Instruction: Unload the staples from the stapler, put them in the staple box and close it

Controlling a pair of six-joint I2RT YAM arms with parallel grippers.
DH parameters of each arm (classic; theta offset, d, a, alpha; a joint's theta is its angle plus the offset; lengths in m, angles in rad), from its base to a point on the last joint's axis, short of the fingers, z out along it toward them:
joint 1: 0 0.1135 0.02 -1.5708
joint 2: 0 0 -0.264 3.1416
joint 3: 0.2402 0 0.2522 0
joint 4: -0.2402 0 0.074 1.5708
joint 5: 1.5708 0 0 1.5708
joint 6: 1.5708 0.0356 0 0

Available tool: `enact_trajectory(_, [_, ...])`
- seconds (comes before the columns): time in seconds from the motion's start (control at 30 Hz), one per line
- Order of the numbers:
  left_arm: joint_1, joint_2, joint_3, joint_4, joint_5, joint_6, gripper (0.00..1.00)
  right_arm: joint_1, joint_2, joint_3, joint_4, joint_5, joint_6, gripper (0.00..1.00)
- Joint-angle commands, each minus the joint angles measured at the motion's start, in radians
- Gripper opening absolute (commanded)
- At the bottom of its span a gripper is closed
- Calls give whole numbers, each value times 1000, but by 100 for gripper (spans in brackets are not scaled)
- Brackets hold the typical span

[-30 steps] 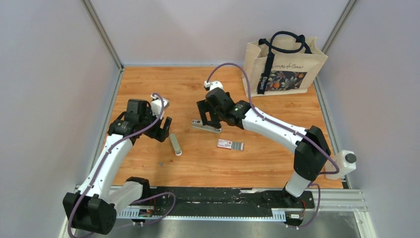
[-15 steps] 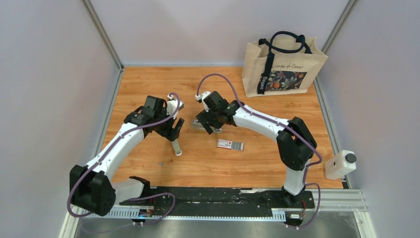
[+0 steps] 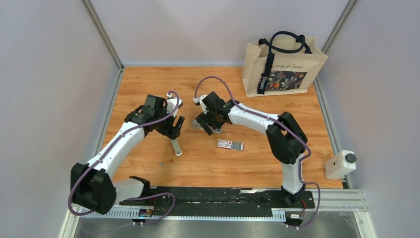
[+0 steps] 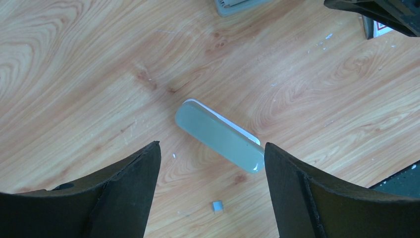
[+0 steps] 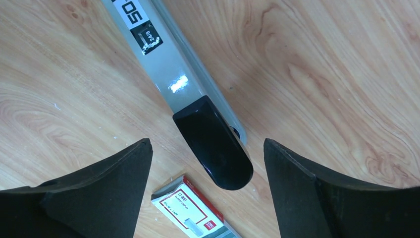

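Both arms low over the worktop (image 3: pixel 247 163), stapler under the R one.

L end effector (image 4: pixel 210 148) hangs w/ fingers wide apart, holding nothing, over a grey oblong piece (image 4: pixel 219 142) lying flat & diagonal on the wood; a tiny grey bit (image 4: pixel 217 206) lies close by it. Mid-worktop, R end effector (image 5: pixel 207 144) is likewise spread wide, gripping nothing, above the stapler (image 5: pixel 173 69): a silver-grey bar w/ glossy black end cap, flat on the wood, its cap btwn the two fingers & clear of both. Just beside the cap lies a red-and-white flat box (image 3: pixel 230 145). Far R corner: printed tote bag (image 3: pixel 285 62), upright. A white jug (image 3: pixel 341 165) sits at the R edge.
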Motion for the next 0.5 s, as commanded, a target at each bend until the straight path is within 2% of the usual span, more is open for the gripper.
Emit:
enact_trajectory(0.0, [-3,-26,25,-3,4,-24,85,0,3,34,28,-32,-8,84])
enact_trajectory(0.13, [-3,-16,35,-17,-3,-24,86,0,8,35,51,-31,-5,69])
enact_trajectory(0.3, [-1,-14,47,-32,14,-26,88,0,28,51,51,-31,8,60])
enact_trajectory(0.33, [-1,-10,56,-40,17,-24,88,0,31,54,50,-31,9,55])
enact_trajectory(0.47, [-1,10,82,-74,37,-12,88,5,39,54,62,-87,44,48])
